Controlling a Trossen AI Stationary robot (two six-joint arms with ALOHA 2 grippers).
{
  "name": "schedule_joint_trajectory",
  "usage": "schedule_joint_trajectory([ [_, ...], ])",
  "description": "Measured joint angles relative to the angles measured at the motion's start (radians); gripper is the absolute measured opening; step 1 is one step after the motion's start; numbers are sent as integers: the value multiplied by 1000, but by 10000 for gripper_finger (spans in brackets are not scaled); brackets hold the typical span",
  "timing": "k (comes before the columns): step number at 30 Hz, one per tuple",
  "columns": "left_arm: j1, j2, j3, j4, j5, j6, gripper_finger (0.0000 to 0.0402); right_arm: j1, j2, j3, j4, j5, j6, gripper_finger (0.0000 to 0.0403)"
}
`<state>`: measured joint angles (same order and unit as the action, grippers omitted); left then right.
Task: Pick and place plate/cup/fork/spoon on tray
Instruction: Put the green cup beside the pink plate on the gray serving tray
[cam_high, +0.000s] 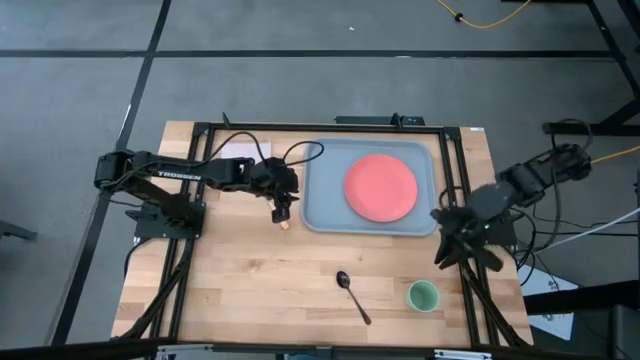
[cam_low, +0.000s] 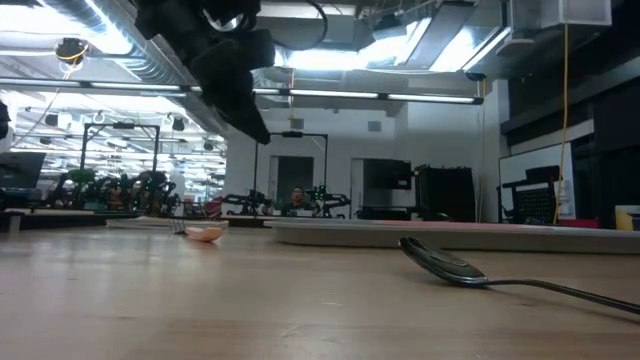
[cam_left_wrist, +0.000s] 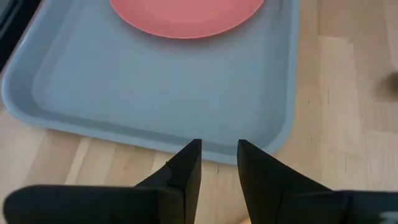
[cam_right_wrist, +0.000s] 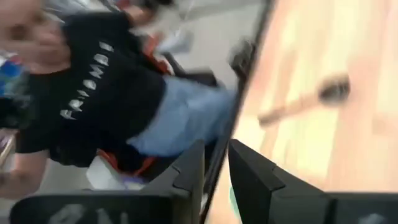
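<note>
The coral plate (cam_high: 380, 187) lies flat in the blue-grey tray (cam_high: 325, 210). The fork (cam_low: 200, 233) lies on the table just left of the tray. From above, only its orange end (cam_high: 286, 224) shows under my left gripper (cam_high: 284, 212). That gripper hangs above the fork, tilted toward the tray (cam_left_wrist: 155, 93), open with nothing between its fingers (cam_left_wrist: 219, 149). The dark spoon (cam_high: 352, 295) and the green cup (cam_high: 423, 295) rest on the wood near the front edge. My right gripper (cam_high: 450, 250) is raised at the table's right edge, open and empty (cam_right_wrist: 216, 155).
Bare wood lies between the tray and the spoon (cam_low: 445, 265). The black frame rails (cam_high: 455, 180) run along the table's edges. A person in a black T-shirt (cam_right_wrist: 99, 99) sits beyond the table edge in the right wrist view.
</note>
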<state>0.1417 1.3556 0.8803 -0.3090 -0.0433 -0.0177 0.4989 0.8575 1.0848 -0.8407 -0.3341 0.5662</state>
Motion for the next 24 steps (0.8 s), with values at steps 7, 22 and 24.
schedule_joint_trajectory([
  [7, 0, 0, 0, 42, 0, 0, 96, 80, 111, -59, -282, 176, 254, 78],
  [22, 0, 1, 0, 43, -155, 73, 96, 199, 255, -161, -33, 207, 504, 78],
  [24, 0, 1, 0, 43, -143, 68, 96, 217, 266, -161, 15, 223, 503, 78],
])
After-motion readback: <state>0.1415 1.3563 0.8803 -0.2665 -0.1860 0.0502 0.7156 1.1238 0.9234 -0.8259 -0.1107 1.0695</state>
